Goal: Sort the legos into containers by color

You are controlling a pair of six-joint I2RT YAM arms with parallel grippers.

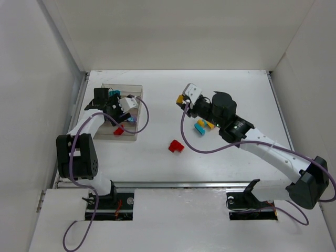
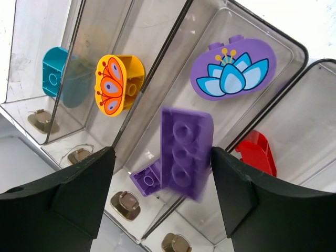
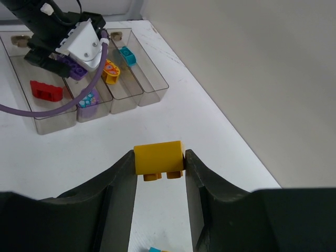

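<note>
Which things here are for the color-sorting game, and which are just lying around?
For the job:
- clear containers
- purple brick between the open fingers of the left pincer
- yellow brick pinched in the right pincer
- loose red brick
- teal-and-yellow cluster

Just lying about:
- purple cable
- white walls

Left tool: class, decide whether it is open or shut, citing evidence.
Open: left tool shows a clear gap between one finger and the blurred purple brick.
</note>
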